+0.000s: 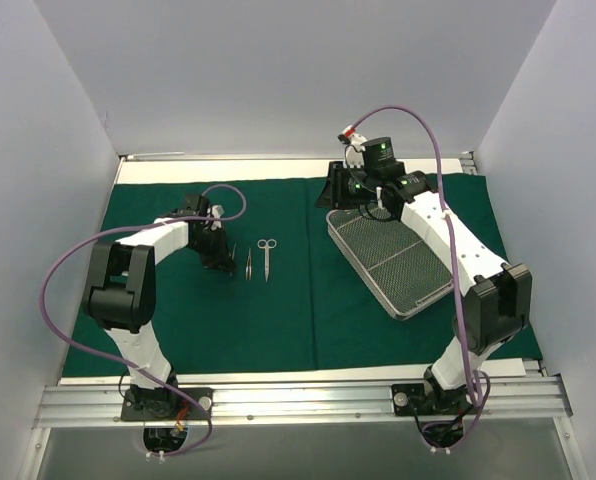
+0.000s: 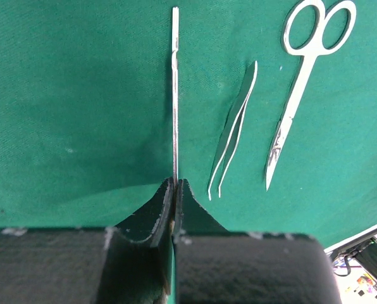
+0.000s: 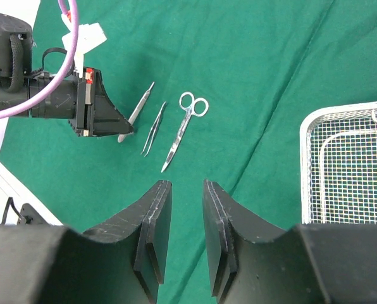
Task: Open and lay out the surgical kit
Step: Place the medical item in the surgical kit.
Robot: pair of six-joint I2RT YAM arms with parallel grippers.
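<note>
**Green cloth spread, three tools at the left**

Dark green drape [image 1: 308, 320] covers the table between pale walls. My left gripper [image 2: 174, 185] is clamped tight on one end of a thin flat steel instrument [image 2: 174, 95], which points straight away from my fingers, low over the cloth. Just beside it lie the tweezers [image 2: 234, 130], then the scissors [image 2: 299, 95], all three roughly parallel and apart. My right gripper [image 3: 184, 185] hangs above the drape, jaws slightly parted, gripping nothing. The wire-mesh tray [image 1: 388, 270] sits askew on the drape's right half, near that gripper.
</note>
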